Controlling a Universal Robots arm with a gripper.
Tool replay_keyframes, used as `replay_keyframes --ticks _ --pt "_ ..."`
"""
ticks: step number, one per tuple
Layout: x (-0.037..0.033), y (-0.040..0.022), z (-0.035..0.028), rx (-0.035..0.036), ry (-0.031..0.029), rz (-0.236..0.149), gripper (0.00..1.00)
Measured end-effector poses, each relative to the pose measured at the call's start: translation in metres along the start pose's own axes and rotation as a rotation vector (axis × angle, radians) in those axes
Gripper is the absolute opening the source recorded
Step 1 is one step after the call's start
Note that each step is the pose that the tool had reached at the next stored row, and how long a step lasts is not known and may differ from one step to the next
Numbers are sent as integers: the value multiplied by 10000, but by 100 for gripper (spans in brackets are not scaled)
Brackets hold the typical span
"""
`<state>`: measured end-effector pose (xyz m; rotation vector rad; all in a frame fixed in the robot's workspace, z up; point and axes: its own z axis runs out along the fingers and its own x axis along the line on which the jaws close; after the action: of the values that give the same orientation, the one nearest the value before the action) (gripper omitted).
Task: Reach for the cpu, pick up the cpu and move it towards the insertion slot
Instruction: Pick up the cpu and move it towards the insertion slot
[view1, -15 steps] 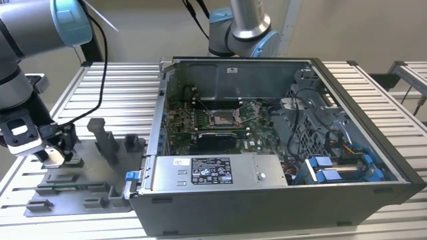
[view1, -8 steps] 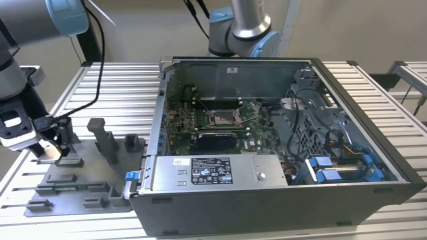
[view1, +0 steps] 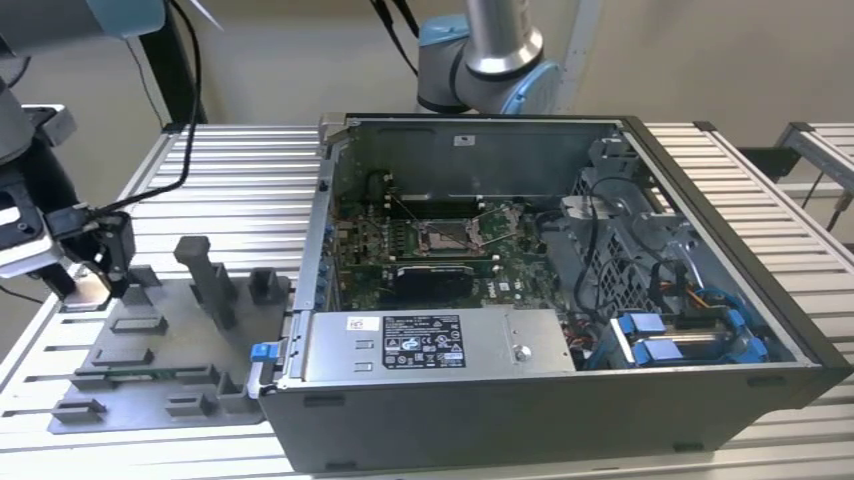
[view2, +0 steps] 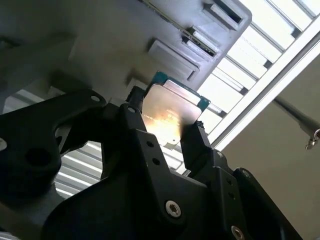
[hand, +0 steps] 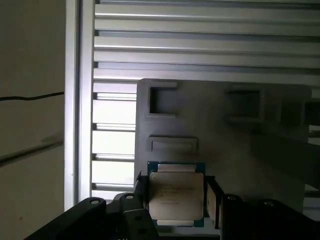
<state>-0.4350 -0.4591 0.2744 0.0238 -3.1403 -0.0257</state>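
While the hand (hand: 177, 196) clamps opposite edges, cpu (hand: 176, 205) flat, metal top upward

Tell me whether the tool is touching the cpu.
Touching. In the first wrist view the fingers of the tool sit flush against opposite edges of the cpu, no gap visible.

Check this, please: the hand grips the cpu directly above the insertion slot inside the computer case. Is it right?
Not quite. The hand grips the cpu, but above the grey fixture tray outside the computer case, away from the insertion slot, as the exterior view shows.
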Motion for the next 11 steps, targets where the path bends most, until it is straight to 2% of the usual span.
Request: replay_keyframes --ticks 11 --pt "-2 8 -498 -1 30 0 0"
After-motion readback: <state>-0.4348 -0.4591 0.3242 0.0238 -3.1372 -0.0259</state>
